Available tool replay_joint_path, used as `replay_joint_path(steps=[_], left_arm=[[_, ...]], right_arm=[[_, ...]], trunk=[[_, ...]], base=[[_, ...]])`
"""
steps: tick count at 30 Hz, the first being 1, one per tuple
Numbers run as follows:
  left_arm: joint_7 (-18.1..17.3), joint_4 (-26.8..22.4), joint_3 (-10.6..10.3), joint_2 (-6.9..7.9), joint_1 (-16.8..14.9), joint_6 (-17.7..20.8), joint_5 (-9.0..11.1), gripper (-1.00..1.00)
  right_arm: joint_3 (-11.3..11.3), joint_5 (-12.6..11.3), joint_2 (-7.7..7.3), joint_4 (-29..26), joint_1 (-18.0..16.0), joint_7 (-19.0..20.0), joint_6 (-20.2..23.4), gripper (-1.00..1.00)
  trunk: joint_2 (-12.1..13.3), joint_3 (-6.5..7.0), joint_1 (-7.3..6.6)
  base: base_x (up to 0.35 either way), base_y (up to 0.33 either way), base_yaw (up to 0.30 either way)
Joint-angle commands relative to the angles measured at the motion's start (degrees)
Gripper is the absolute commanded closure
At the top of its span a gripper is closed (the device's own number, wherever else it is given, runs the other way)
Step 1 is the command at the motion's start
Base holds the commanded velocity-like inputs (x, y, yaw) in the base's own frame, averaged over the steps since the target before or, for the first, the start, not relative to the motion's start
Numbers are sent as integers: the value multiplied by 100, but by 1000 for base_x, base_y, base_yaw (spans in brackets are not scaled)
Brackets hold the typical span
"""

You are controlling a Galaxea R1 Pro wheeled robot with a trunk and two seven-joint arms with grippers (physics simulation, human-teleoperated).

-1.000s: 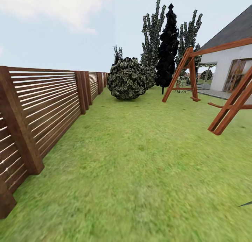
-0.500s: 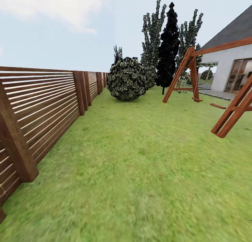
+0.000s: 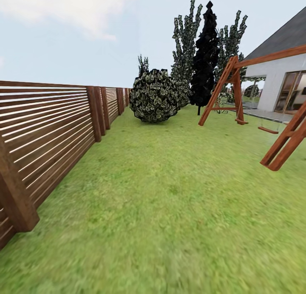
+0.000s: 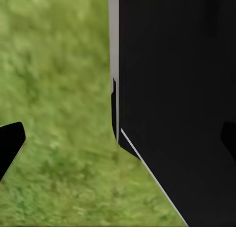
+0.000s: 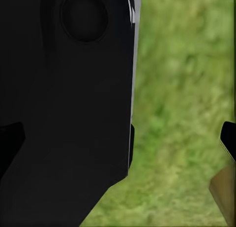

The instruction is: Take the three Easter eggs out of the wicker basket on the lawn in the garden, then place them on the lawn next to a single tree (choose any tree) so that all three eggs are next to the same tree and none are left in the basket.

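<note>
The lawn (image 3: 170, 200) stretches ahead in the head view, mottled green and flat. The Easter eggs and the wicker basket are out of view, but trees are in view. In the left wrist view my left gripper (image 4: 118, 141) is open, its dark fingertips (image 4: 10, 145) at the frame's edges, with a black panel of my own body and grass (image 4: 54, 89) behind. The right wrist view has my right gripper (image 5: 118, 141) open too, nothing between its fingertips (image 5: 228, 138), over grass (image 5: 182, 89).
A brown slatted fence (image 3: 51, 124) runs along the left. A round dark bush (image 3: 154, 95) and a near-black cypress (image 3: 205, 56) stand at the far end. A wooden swing frame (image 3: 263, 103) and a white house (image 3: 280, 81) are at the right.
The whole head view has shifted as I roll forward: the near fence post has slid left and down, the swing frame has drifted right, and a dark tip at the lower right edge is gone.
</note>
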Motion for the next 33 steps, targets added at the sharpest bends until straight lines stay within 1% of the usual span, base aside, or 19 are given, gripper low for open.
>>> replay_joint_path(steps=[1, 22, 28, 33], left_arm=[[-3, -10, 0, 1, 3, -2, -1, -100], [-3, -11, 0, 1, 3, -2, -1, -100], [-3, -10, 0, 1, 3, -2, -1, -100], [-3, -11, 0, 1, 3, -2, -1, -100]], right_arm=[[-2, 18, -1, 1, -1, 1, -3, -100], [-11, 18, -1, 4, -1, 2, -3, -100], [-17, 14, -3, 2, -1, 1, -3, -100], [-20, 15, -1, 2, -1, -4, -3, -100]], trunk=[[-1, -3, 4], [-1, -3, 4], [-1, -3, 4], [-1, -3, 4]], base=[[318, 0, 0], [318, 0, -1], [318, 0, -182], [318, 0, -33]])
